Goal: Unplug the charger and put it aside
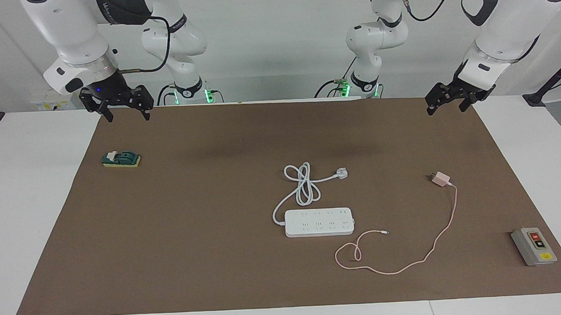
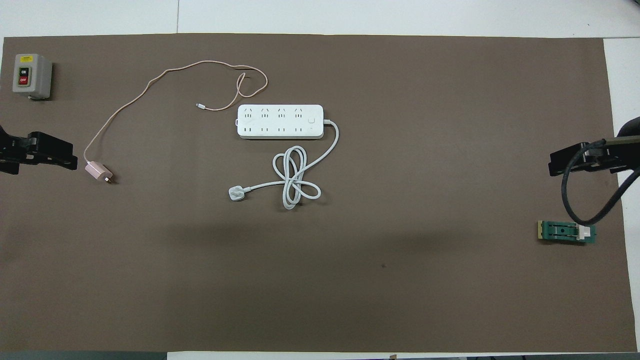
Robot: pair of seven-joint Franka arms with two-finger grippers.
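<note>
The pale pink charger (image 1: 441, 179) lies on the brown mat (image 1: 218, 253) with its prongs free, apart from the white power strip (image 1: 319, 222), toward the left arm's end. It also shows in the overhead view (image 2: 95, 170). Its thin pink cable (image 1: 446, 226) loops across the mat and its loose end lies beside the strip. My left gripper (image 1: 446, 109) hangs open and empty above the mat's edge near its base. My right gripper (image 1: 127, 117) hangs open and empty above the mat's edge near its own base. Both arms wait.
The strip's thick white cord (image 1: 302, 184) lies coiled nearer to the robots, ending in a white plug (image 1: 341, 174). A green switch block (image 1: 121, 159) lies under the right gripper's side. A grey on/off button box (image 1: 534, 245) stands at the left arm's end.
</note>
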